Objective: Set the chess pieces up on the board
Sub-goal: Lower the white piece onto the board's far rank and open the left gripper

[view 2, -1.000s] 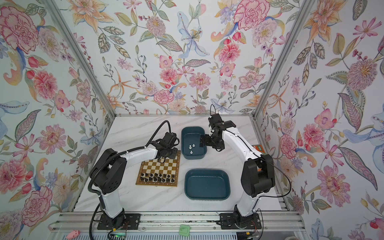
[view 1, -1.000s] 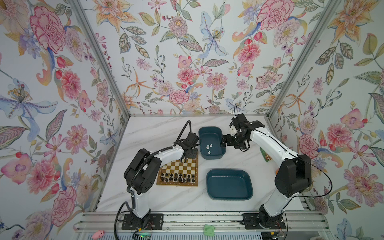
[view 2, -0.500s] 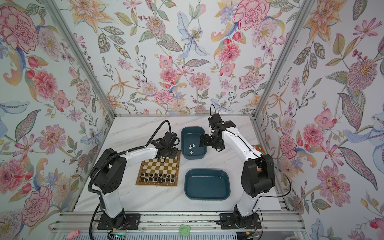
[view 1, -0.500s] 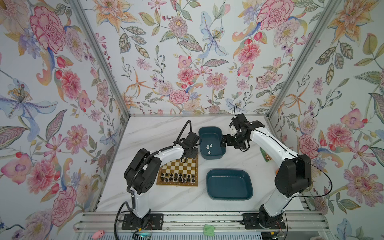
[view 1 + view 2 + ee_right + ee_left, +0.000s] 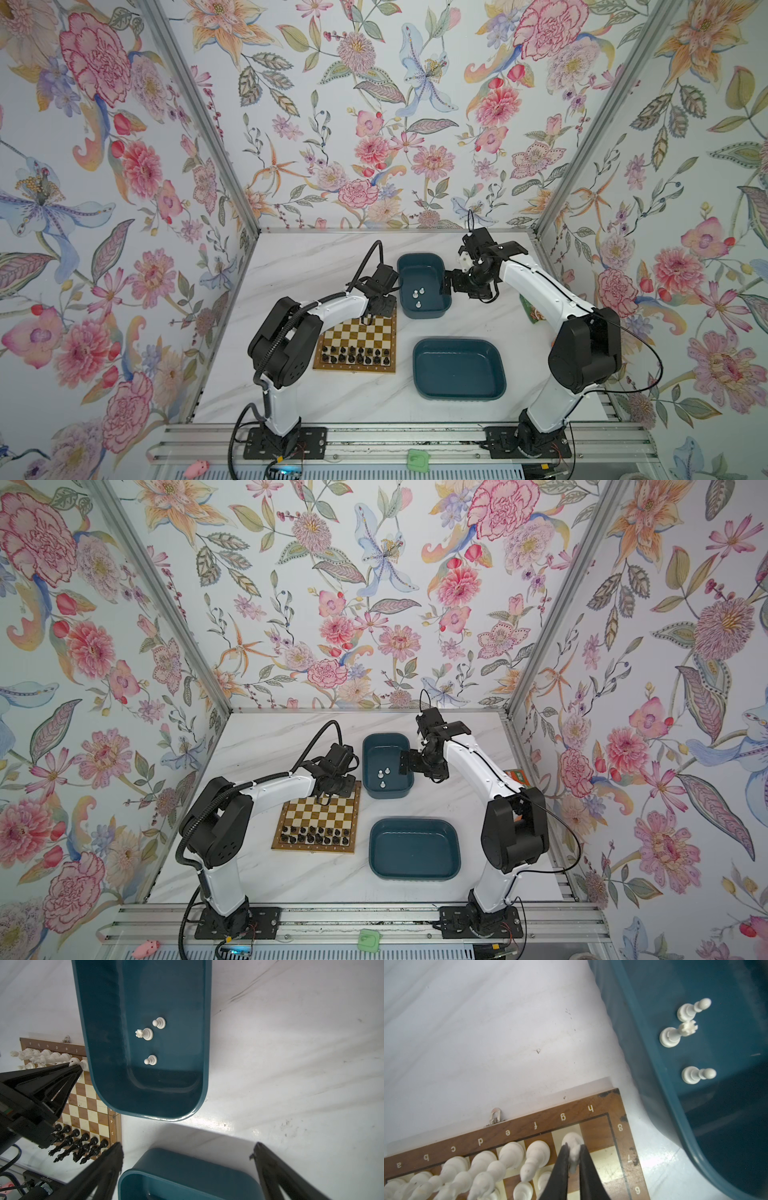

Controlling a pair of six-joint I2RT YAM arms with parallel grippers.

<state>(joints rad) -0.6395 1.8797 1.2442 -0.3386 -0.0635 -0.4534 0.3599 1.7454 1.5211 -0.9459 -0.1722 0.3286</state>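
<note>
Black pieces (image 5: pixel 357 356) look fully ranked on board (image 5: pixel 365 337). White nearly done: left gripper (image 5: pixel 574 1147) jaws pinching white piece (image 5: pixel 571 1139) at g8. Rook (image 5: pixel 145 1034), two pawns (image 5: pixel 159 1022) left in tub (image 5: pixel 99 1022). Right gripper (image 5: pixel 188 1147) jaws spread.

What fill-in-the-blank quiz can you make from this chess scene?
1. The piece in the left gripper is ___ in colour.
2. It is at the board column lettered ___.
3. The far tub holds ___ white pieces.
4. The right gripper, above the tubs, is ___.

Missing words: white; g; three; open.
</note>
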